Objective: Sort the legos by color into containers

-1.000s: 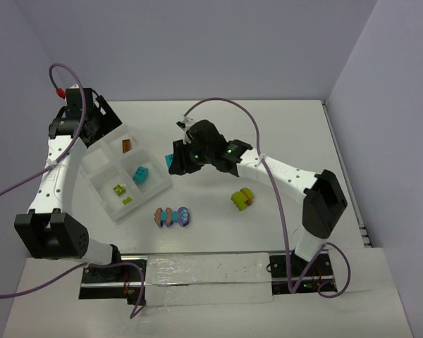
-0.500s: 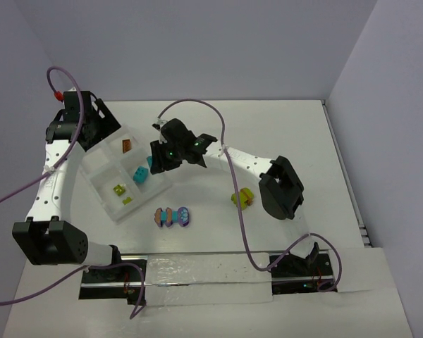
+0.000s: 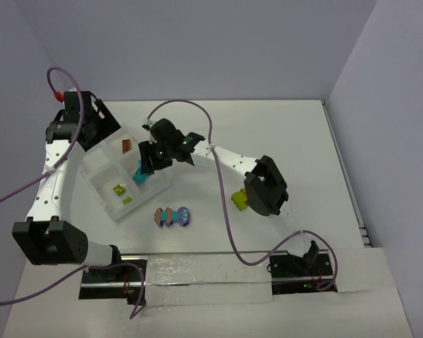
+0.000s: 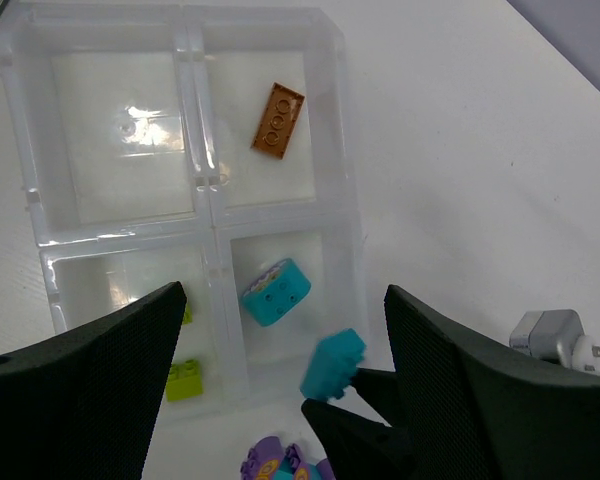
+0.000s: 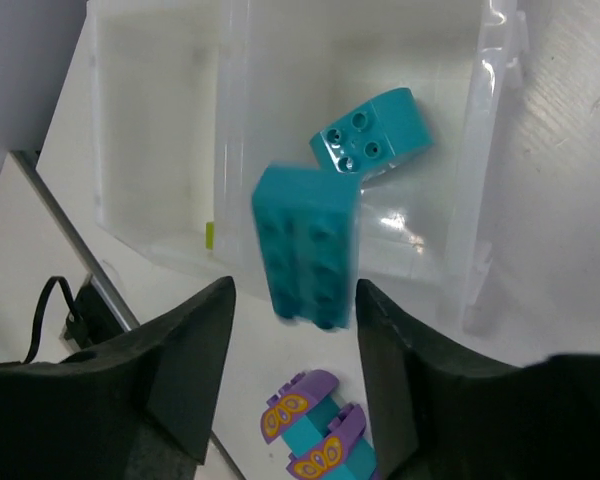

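At the tabletop's (image 3: 303, 141) left, the left fingers (image 4: 90, 390) hover wide apart and grasp nothing above the tray (image 4: 342, 130). Its four compartments (image 4: 120, 140) hold, by colour, an orange brick (image 4: 278, 120), lime bricks (image 4: 185, 380) and a resting turquoise brick (image 4: 276, 292). Over that last compartment, near its outer corner, the right fingers (image 5: 170, 370) stand parted about a second turquoise brick (image 5: 305, 245). It is blurred and shows a gap on one side, so it looks released rather than gripped. On the tabletop near the tray lies a purple cluster (image 3: 173, 216). Farther right sits a lime cluster (image 3: 241, 199), partly behind the right arm (image 3: 225, 156).

Step in hand, as judged: dropping the second turquoise brick in with its match. Done well, the release comes low and inside the walls, away from the corner and from the resting brick, so the piece cannot bounce out. The fingers should then rise straight before swinging away.

The left wrist view shows all four compartments and how near the corner the brick hangs. The right wrist view alone shows the gap at the brick's side. Only the top view shows the lime cluster.
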{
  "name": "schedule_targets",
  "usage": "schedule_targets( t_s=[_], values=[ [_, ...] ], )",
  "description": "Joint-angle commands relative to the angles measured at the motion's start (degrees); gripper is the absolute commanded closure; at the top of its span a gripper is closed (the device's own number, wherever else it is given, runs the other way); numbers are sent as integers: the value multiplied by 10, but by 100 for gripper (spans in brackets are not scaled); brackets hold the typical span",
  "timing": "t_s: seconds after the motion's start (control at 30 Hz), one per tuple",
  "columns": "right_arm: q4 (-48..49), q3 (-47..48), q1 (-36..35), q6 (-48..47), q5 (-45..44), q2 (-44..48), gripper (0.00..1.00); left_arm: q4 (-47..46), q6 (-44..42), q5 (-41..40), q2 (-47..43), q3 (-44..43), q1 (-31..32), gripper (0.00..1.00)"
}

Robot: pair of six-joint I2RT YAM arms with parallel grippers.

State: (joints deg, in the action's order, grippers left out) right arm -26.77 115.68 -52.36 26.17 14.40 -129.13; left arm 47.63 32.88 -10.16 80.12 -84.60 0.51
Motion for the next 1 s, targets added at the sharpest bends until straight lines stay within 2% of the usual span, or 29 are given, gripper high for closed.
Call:
schedule_targets(
  t_s=[0.0, 0.1, 0.2, 0.3, 0.37, 0.47, 0.57, 0.73, 0.87, 0.97],
  values=[
    [-14, 59, -4, 0, 2, -16, 32, 6, 3, -7, -12, -14, -3, 12],
    [-19, 77, -4, 0, -1, -18, 28, 8, 1, -10, -11, -16, -3, 12],
    [-29, 92, -3, -3, -3, -7, 28, 9, -1, -11, -11, -18, -3, 12],
    [-37, 63, -2, -19, -33, 57, 28, 12, -11, -12, -15, -15, -3, 12],
    [-24, 1, 3, -33, -69, 120, 28, 15, -19, -10, -22, -8, -2, 12],
    [27, -156, 29, -42, -118, 252, 28, 20, -42, -10, -47, 26, 14, 12],
    [51, -326, 77, -23, -127, 376, 27, 30, -41, -29, -67, 63, 52, 14],
    [37, -479, 134, -19, -140, 492, 27, 40, 17, -47, -80, 122, 170, 16],
    [6, -535, 146, -5, -172, 530, 27, 32, 79, -29, -78, 152, 235, 16],
    [-12, -585, 193, 36, -191, 558, 26, 20, 104, -32, -60, 151, 284, 16]
  ],
)
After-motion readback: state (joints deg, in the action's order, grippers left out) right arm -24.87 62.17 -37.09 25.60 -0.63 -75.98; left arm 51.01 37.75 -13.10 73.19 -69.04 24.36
